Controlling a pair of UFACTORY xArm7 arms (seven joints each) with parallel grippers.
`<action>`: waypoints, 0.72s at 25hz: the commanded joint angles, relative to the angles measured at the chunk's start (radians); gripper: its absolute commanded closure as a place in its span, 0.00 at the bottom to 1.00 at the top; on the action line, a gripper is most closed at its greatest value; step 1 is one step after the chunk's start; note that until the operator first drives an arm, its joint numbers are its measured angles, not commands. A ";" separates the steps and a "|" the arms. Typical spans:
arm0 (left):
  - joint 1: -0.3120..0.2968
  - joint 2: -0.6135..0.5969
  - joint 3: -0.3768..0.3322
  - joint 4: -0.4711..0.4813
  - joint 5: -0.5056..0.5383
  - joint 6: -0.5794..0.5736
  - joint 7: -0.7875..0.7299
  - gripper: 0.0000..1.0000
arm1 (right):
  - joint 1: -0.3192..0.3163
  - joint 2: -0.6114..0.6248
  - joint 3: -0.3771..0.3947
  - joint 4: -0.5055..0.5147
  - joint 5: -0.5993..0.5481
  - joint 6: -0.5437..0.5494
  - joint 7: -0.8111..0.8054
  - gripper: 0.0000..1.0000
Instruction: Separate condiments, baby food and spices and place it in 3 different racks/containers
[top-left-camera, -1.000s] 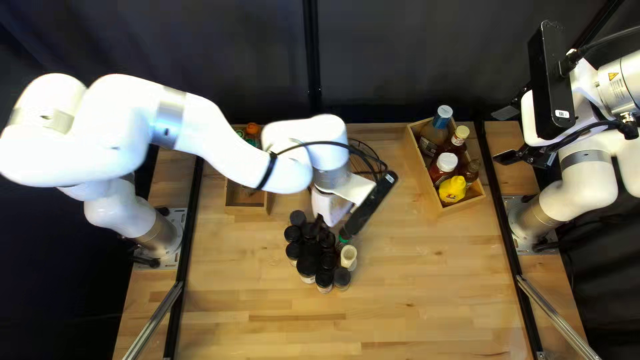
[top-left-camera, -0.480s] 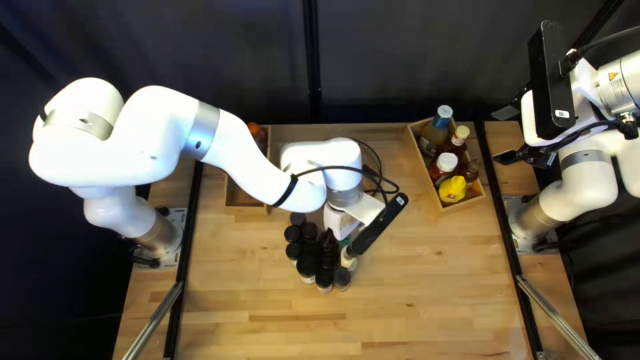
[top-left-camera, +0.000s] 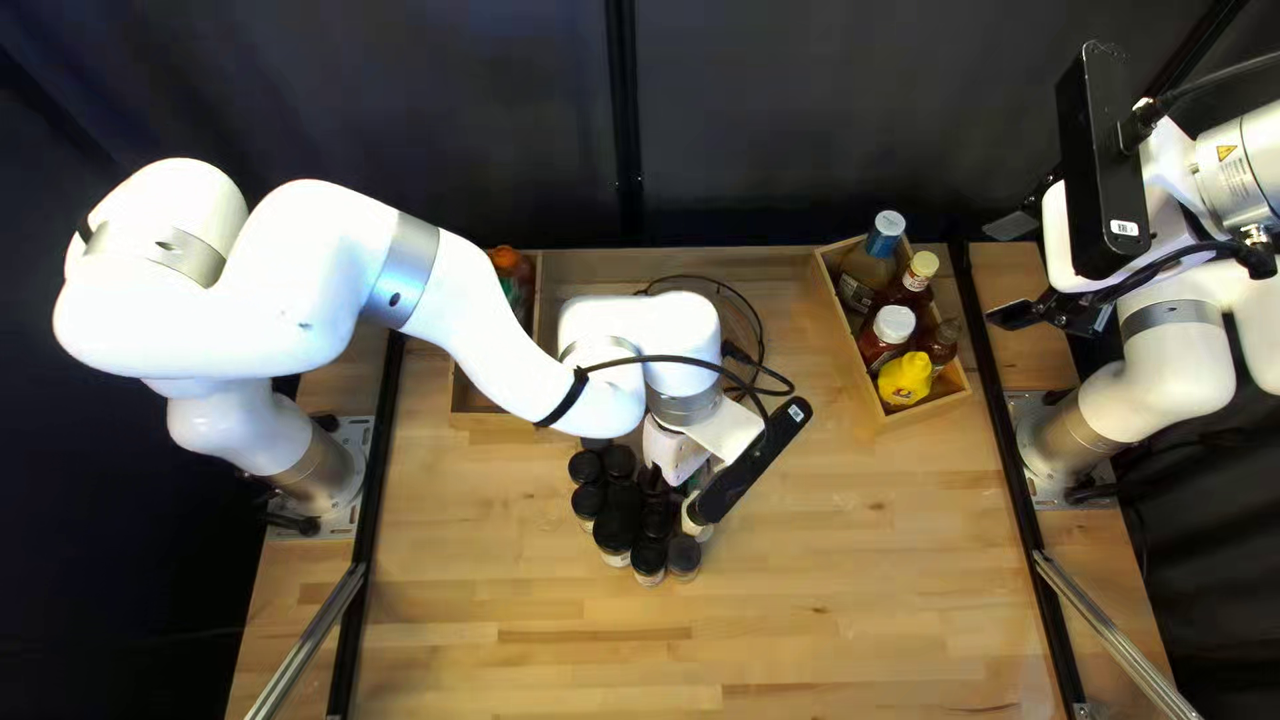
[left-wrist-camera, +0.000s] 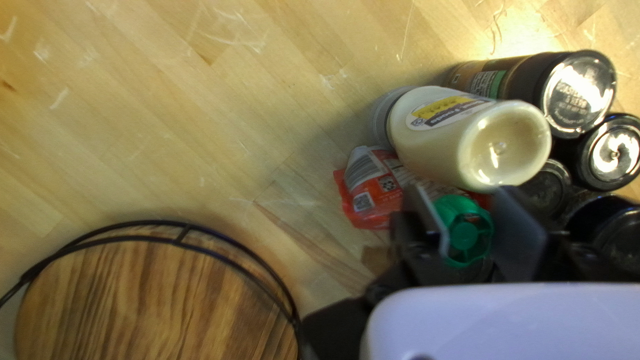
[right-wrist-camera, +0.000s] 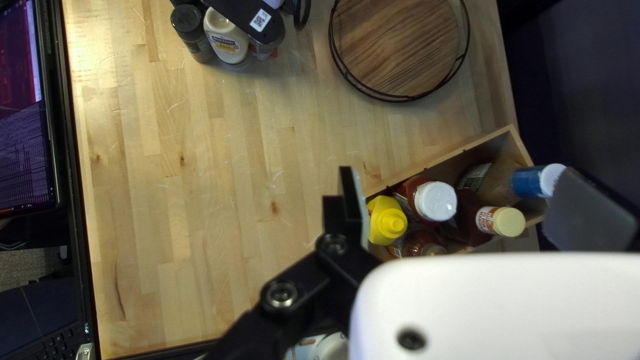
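Note:
My left gripper (top-left-camera: 675,454), fingers hidden in the top left view, is over the dark-capped spice jars (top-left-camera: 618,534). In the left wrist view, my left gripper (left-wrist-camera: 469,223) is closed around the green cap of a red-and-white pouch (left-wrist-camera: 377,193). Beside it leans a cream-coloured bottle (left-wrist-camera: 460,137). Condiment bottles, including a yellow one (top-left-camera: 906,379), stand in the right wooden box (top-left-camera: 920,412). My right gripper (top-left-camera: 1019,271) is raised beyond that box, empty; the right wrist view shows this gripper (right-wrist-camera: 460,203) with its fingers wide apart.
A round wooden tray with a black wire rim (right-wrist-camera: 400,40) sits at the table's far side. Another wooden box (top-left-camera: 494,419) with an orange-topped item (top-left-camera: 507,259) is partly under my left arm. A screen (right-wrist-camera: 23,113) stands beyond the near edge.
My left arm has swung right and toward the near edge over the jar cluster, with little movement in the last half second. The right arm has stayed still.

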 commanded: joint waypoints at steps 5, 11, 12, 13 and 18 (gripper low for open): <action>0.048 -0.128 0.044 0.104 0.027 0.195 0.011 1.00 | 0.000 0.000 0.000 0.000 0.000 0.000 0.000 0.00; 0.081 -0.219 0.076 0.111 0.075 0.305 -0.005 1.00 | 0.000 0.000 0.000 0.000 0.000 0.000 0.000 0.00; 0.087 -0.248 0.081 0.088 0.080 0.315 -0.008 1.00 | 0.000 0.000 0.000 0.000 0.000 0.000 0.000 0.00; 0.091 -0.273 0.085 0.065 0.086 0.320 -0.014 1.00 | 0.000 0.000 0.000 0.000 0.000 0.000 0.000 0.00; 0.116 -0.449 0.108 -0.096 0.104 0.345 -0.029 1.00 | 0.000 0.000 0.000 0.000 0.000 0.000 0.000 0.00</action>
